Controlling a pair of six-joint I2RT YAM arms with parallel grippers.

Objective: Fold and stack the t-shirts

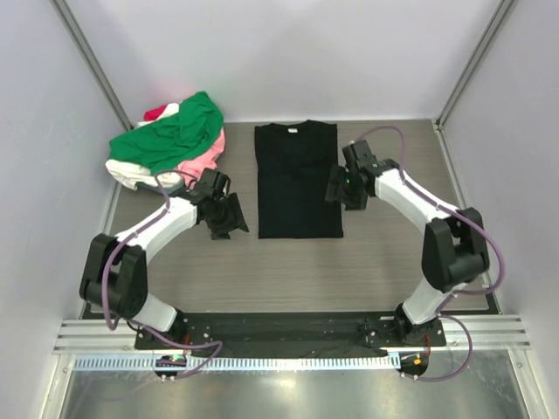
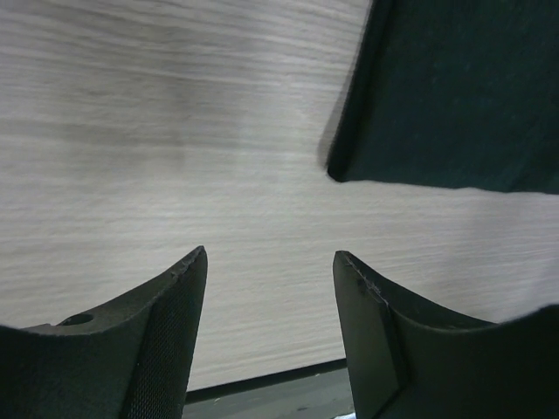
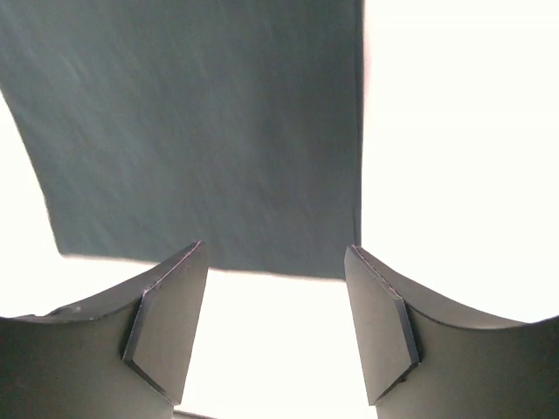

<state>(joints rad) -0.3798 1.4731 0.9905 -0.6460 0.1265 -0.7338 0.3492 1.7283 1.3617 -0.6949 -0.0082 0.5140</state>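
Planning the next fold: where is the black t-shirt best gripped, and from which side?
Probably the near hem corners of the black t-shirt, left gripper from its left, right gripper from its right. It lies flat as a long rectangle, collar far, so lifting the hem halves it.

The black shirt [image 1: 298, 179] lies flat in the middle of the table [image 1: 288, 275], and the wide wood strip between it and the arm bases [image 1: 170, 323] is free to pass. The pile of shirts [image 1: 170, 144] fills the far left corner against the wall [image 1: 52, 105], while the left gripper [image 1: 229, 222] and the right gripper [image 1: 336, 188] (both with fingers apart) stand close at the shirt's two sides.
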